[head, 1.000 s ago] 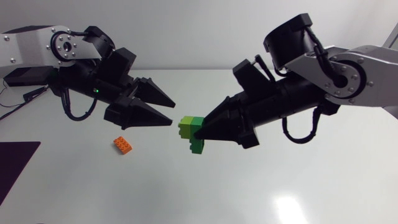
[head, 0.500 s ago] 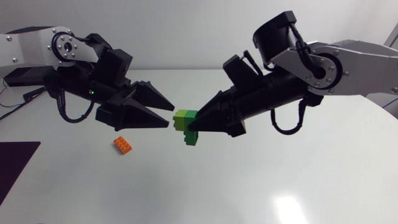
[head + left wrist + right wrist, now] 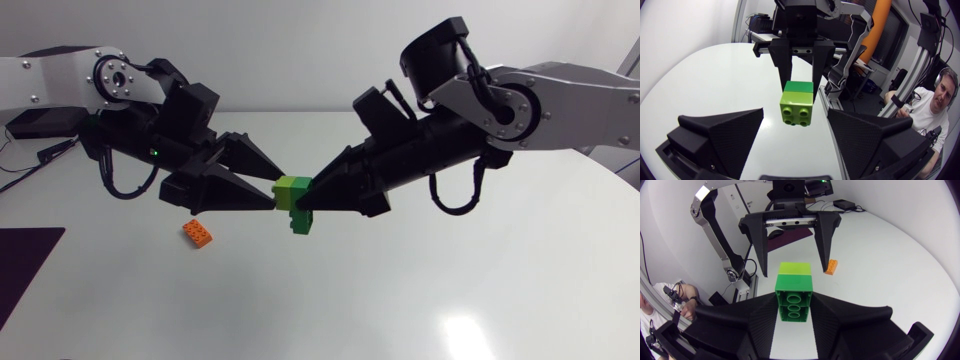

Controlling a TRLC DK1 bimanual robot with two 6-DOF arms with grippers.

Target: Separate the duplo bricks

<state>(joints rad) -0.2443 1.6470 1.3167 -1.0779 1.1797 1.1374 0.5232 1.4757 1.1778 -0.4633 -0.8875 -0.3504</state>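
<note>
Two joined duplo bricks hang above the white table [image 3: 450,290] near its middle. The dark green brick [image 3: 301,222] [image 3: 794,297] is clamped between the fingers of my right gripper [image 3: 306,203], which is shut on it. The light green brick [image 3: 292,188] [image 3: 796,107] sticks out toward my left arm. My left gripper [image 3: 276,192] [image 3: 797,145] is open, one finger on either side of the light green brick, with a gap showing on both sides in the left wrist view.
An orange brick [image 3: 197,233] [image 3: 830,266] lies loose on the table under my left gripper. A dark mat [image 3: 25,270] covers the table's front left corner. A black box [image 3: 40,122] with cables sits at the far left.
My right arm has carried the green bricks left and slightly up. My left gripper has come in toward them, so its fingertips now flank the light green brick, and its fingers have narrowed a little.
</note>
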